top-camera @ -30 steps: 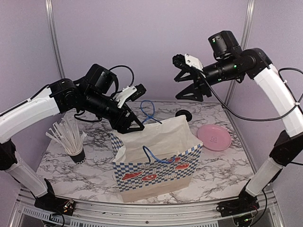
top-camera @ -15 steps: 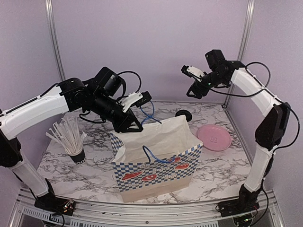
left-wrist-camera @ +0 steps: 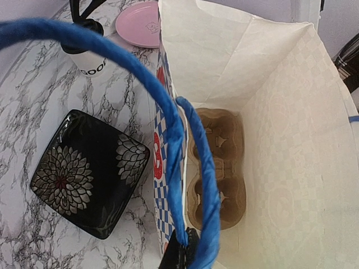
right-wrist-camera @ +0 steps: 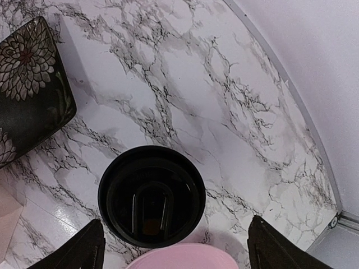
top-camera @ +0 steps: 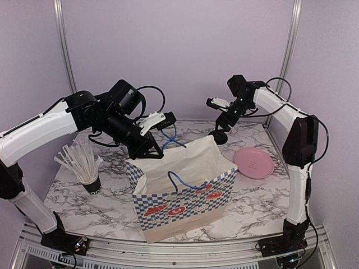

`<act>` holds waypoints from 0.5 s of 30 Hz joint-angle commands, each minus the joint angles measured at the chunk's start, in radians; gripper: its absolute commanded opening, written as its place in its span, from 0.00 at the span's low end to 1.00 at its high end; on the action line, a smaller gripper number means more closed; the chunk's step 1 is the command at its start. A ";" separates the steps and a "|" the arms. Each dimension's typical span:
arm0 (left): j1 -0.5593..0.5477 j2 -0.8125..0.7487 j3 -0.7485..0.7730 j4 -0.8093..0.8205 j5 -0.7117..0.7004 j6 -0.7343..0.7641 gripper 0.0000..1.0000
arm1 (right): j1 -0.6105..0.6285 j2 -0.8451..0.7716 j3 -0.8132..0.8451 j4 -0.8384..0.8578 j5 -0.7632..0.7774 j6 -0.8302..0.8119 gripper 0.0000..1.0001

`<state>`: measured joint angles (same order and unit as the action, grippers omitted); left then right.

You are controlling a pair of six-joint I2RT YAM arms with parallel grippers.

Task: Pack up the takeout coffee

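Takeout coffee (right-wrist-camera: pixel 151 196) is not yet packed: it stands lidded on the counter (right-wrist-camera: pixel 185 84) behind the bag (top-camera: pixel 185 196), beside the pink plate (top-camera: pixel 254 162). Left fingers (left-wrist-camera: pixel 178 256) are clamped on the bag's blue handle (left-wrist-camera: pixel 168 123) above an empty cardboard carrier (left-wrist-camera: pixel 219 168). Right fingers (right-wrist-camera: pixel 90 246) are spread wide over the lid, gripping nothing, so grasp, lift and placement appear outstanding.

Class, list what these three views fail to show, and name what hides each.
Right wrist view: takeout coffee shows only its lid; right gripper fingers below the tips cut by the bottom edge.
Left wrist view: cup lettering past GOO curves out of sight.
Top view: black flowered dish hidden behind the bag.
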<state>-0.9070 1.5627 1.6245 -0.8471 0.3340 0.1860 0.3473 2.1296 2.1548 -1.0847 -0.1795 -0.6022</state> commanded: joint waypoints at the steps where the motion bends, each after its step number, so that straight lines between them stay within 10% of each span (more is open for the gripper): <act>1: -0.003 -0.027 0.013 -0.070 -0.017 0.018 0.00 | 0.001 0.034 0.042 -0.036 0.002 0.003 0.86; 15: -0.003 -0.016 0.021 -0.081 -0.036 0.008 0.00 | 0.022 0.093 0.041 -0.067 0.001 -0.011 0.87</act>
<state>-0.9070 1.5589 1.6249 -0.8619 0.3122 0.1917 0.3531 2.2089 2.1632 -1.1305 -0.1806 -0.6029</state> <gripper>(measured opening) 0.013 0.873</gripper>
